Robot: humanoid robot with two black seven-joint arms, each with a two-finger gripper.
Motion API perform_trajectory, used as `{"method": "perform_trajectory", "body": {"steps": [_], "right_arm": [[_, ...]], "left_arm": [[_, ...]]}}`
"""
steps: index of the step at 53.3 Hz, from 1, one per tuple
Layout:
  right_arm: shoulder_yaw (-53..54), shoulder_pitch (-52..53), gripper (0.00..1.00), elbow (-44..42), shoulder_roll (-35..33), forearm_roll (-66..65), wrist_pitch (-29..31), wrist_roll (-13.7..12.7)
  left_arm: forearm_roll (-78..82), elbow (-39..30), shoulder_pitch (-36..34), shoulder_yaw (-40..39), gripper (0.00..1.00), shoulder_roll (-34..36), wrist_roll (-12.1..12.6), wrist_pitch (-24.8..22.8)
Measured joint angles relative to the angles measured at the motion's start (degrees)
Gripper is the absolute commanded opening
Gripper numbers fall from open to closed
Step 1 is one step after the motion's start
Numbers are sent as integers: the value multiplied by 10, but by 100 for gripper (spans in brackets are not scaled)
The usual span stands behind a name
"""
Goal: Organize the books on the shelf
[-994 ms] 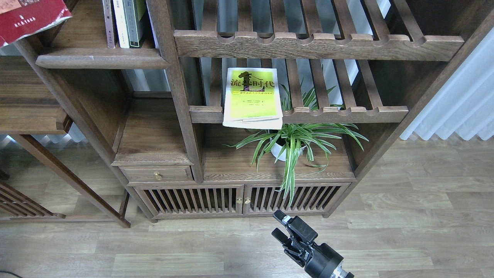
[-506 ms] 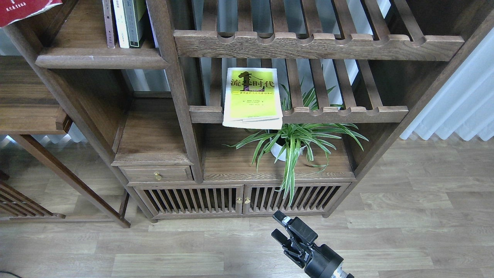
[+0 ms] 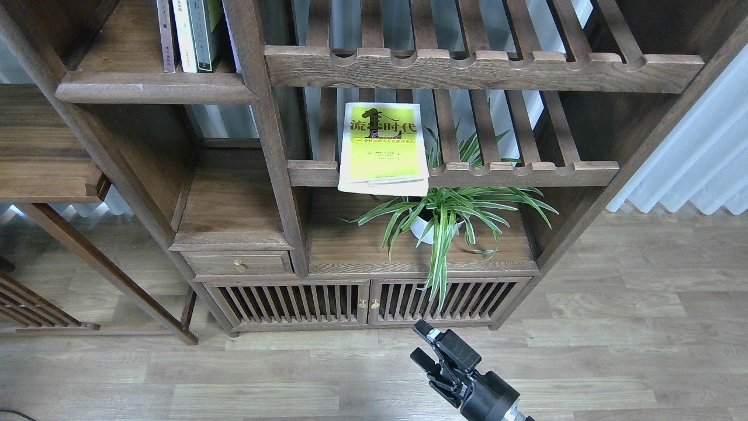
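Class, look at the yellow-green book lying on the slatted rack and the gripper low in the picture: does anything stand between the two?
Yes. The spider plant in its white pot stands just below the yellow-green book, its leaves spreading under and beside the book's front edge. The right gripper sits low over the floor, so a straight rise would pass through those leaves.

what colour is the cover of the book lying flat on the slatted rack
Yellow-green with a white border and dark title characters, head view.
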Motion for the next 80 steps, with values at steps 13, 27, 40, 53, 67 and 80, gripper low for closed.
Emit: {"method": "perform_trajectory", "body": {"steps": [13, 27, 40, 53, 67, 80], "right_arm": [[2, -3, 98, 0, 2, 0, 0, 0], [2, -2, 98, 1, 10, 0, 0, -1], [1, -2, 98, 0, 17, 0, 0, -1], [0, -2, 98, 0, 18, 0, 0, -1], [-1, -2, 98, 1, 26, 1, 0, -1], [0, -2, 98, 1, 37, 2, 0, -1]], "left_arm": [[31, 73, -46, 23, 5, -49, -21, 0], [66, 121, -67, 28, 5, -92, -57, 0], [112, 158, -81, 34, 5, -138, -115, 0], [135, 186, -83, 35, 5, -171, -147, 0], [151, 214, -82, 38, 5, -198, -190, 0], [157, 227, -77, 66, 5, -206, -238, 0]]}}
